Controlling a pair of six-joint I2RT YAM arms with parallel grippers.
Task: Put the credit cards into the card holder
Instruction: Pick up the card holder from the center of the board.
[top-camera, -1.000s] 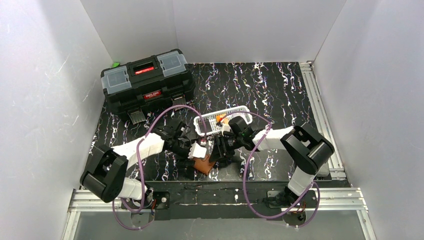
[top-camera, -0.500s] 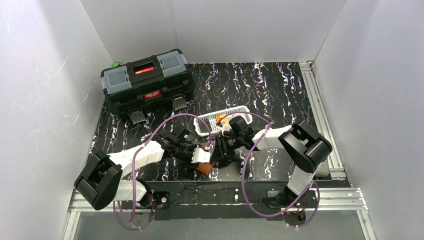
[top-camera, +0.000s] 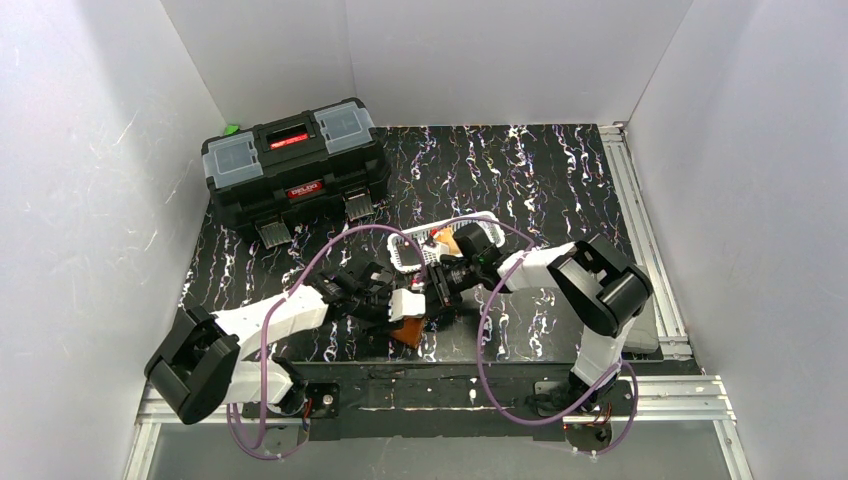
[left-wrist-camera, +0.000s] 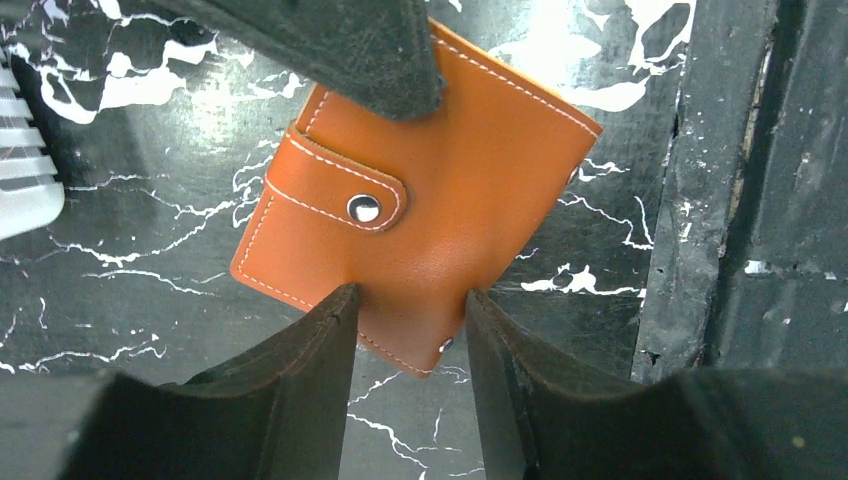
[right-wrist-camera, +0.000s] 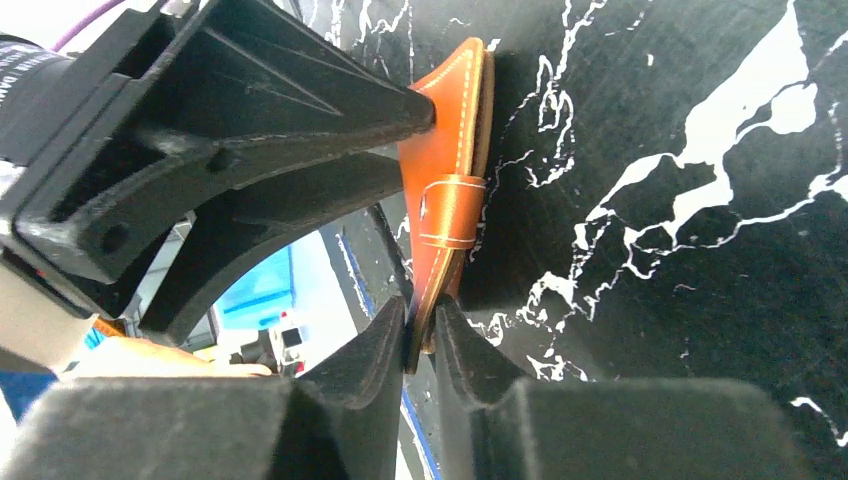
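"Locating the workpiece first: where is it, and what has hold of it?"

"You will find the small orange-brown stitched leather card holder (left-wrist-camera: 450, 200) folded shut near the front edge of the black, white-veined table top (right-wrist-camera: 650, 250). The right gripper (right-wrist-camera: 420, 315) has its jaws closed down on one thin edge of it. The left gripper (left-wrist-camera: 408, 295) meets the opposite edge, jaws partly apart with leather showing between them. You cannot tell from these views whether it clamps or merely presses."

"Why two arms on one folded wallet?"

"Treat it as a bracing hold: one arm probably pins the body so the other can work the flap. The strap tab (left-wrist-camera: 335, 195) lies flat over its round metal stud (left-wrist-camera: 363, 208), apparently fastened, so no sleeve is reachable yet."

"What should I expect of the materials?"

"Expect smooth, pliant leather. It dimples between the left fingers (left-wrist-camera: 300, 350) and may fold rather than lift squarely. The orange pieces in the white slotted plastic basket (top-camera: 408, 258) are probably the credit cards (top-camera: 443, 238), but they are too small to confirm."
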